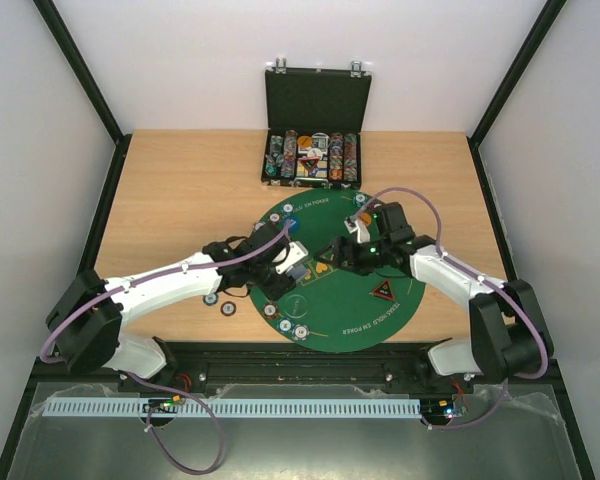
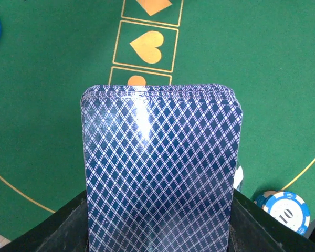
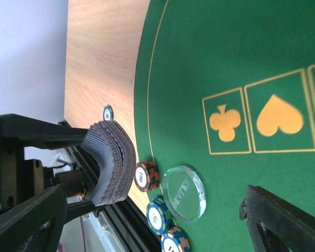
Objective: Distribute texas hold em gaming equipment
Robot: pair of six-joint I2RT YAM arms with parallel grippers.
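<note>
Green felt covers the round poker mat (image 1: 340, 300) that lies on the pale wooden worktop (image 1: 180, 190), and both arms reach in over it from the near edge. The left pincer (image 2: 160, 232) is clenched on a thick deck of playing cards (image 2: 160, 173) with a blue-and-white lattice back. It grips the deck at its lower end, so most of it juts free above the gold club box printed on the mat. Seen from the right wrist, the stack bows under the squeeze and its edge fans out a little, which probably makes single cards easier to peel off. The right pincer (image 3: 153, 202) stands released, fingers wide apart with nothing between them. It faces the deck across the middle of the mat, placed, I judge, to draw the top card and deal it to a seat. In the right wrist's view, a clear round dealer disc (image 3: 184, 192) and a short row of striped round poker chips (image 3: 147, 176) lie by the mat's rim, apparently already set out at one player's place. The black-and-red triangular marker (image 1: 383, 291) sits on the right side of the mat, well apart from the deck. At the far edge the black hinged case (image 1: 315, 100) stands open with its chip rows showing.
</note>
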